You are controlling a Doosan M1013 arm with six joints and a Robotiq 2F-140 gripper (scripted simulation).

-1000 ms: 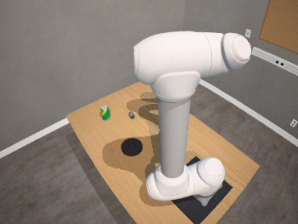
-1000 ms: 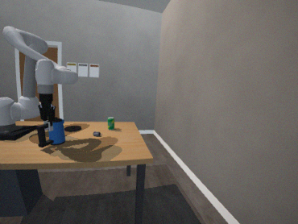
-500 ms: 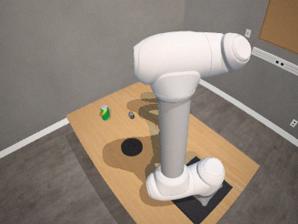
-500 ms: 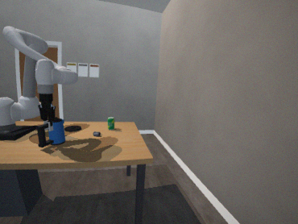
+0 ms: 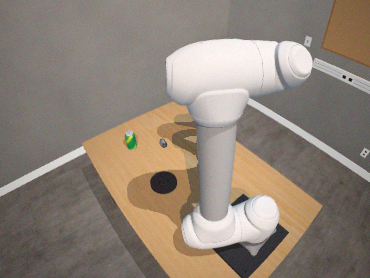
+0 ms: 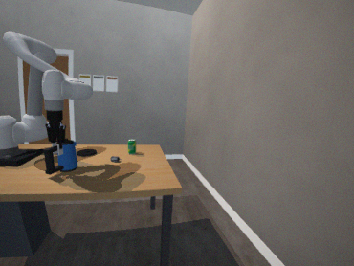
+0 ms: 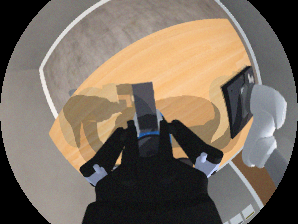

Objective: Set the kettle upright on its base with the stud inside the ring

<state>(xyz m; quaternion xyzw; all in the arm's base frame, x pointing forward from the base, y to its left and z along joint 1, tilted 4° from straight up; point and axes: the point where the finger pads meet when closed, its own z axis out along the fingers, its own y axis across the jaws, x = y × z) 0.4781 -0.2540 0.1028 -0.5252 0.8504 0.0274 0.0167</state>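
The blue kettle with a black handle is upright near the left end of the wooden table. I cannot tell whether it rests on the top or hangs just above it. My gripper comes straight down from above and is shut on the kettle's handle. The round black base lies flat on the table, apart from the kettle and behind it in the exterior view. In the top view the arm hides the kettle and gripper.
A green can stands toward the far end of the table. A small grey object lies near it. The arm's pedestal stands on a black mat. A wall runs close along the right side.
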